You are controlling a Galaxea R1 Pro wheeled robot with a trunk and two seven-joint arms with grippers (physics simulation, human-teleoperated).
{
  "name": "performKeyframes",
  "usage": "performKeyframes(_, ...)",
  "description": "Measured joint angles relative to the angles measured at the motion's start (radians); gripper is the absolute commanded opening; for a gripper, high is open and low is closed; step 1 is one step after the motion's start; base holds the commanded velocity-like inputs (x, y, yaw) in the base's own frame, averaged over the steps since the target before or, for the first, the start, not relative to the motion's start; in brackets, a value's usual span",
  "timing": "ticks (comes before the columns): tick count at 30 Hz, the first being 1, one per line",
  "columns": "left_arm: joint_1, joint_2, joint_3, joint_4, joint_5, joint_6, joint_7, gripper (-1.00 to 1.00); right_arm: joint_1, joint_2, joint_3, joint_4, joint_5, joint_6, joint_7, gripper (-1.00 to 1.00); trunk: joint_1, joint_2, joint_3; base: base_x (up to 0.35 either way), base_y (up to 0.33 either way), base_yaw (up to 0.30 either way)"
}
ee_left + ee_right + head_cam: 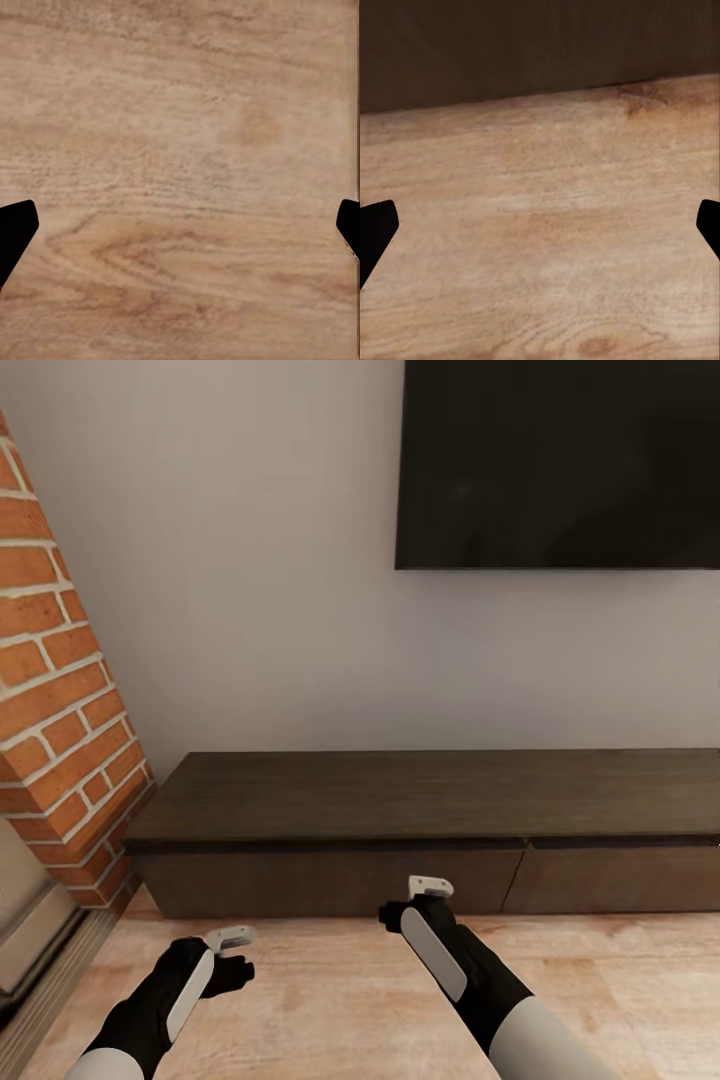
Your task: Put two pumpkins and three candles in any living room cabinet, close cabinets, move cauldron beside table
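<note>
Pale grey wall rises behind the long, low, dark brown cabinet, and a big black screen hangs on this wall above the right part of the cabinet. At the left side a red brick column stands, touching the left end of the cabinet or very near to it. Under everything lies a light wooden floor with a clear grain pattern. The cabinet has a flat top with nothing on it, and its two front panels that are visible, separated by a thin vertical line, sit flush and closed. Both arms reach forward over the floor in front of the cabinet. The left gripper hangs low over the floor, well apart from the cabinet; in the left wrist view its two dark fingertips are at the far edges of the picture with only floor boards between them, so it is wide open and holds nothing. The right gripper is near the cabinet front, close before the left panel, but I cannot tell if it touches it. In the right wrist view its fingertips are also spread to the edges, with floor and the dark lower front of the cabinet between them, so it is open and empty too. I can read no brand, label or writing on the screen, the cabinet or the arms.
</note>
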Motion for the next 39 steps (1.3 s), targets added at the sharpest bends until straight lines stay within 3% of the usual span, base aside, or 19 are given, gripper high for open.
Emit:
performKeyframes(8, 0.0, -0.007, 0.0, 0.001, 0.008, -0.039, 0.001, 1.0, 0.006, 0.0, -0.001, 0.045, -0.021, -0.044, 0.06, 1.0, -0.003, 0.002, 0.029, -0.145, 0.0, 0.0)
performKeyframes(33, 0.0, -0.014, -0.002, 0.001, 0.009, -0.041, 0.002, 1.0, 0.006, 0.0, 0.003, 0.074, -0.023, -0.077, 0.066, 1.0, -0.015, 0.008, 0.126, -0.005, 0.0, 0.0)
performKeyframes(39, 0.0, -0.014, -0.002, 0.001, 0.01, -0.041, 0.001, 1.0, 0.006, 0.0, 0.003, 0.075, -0.023, -0.076, 0.066, 1.0, -0.038, 0.05, 0.145, 0.0, 0.0, 0.0)
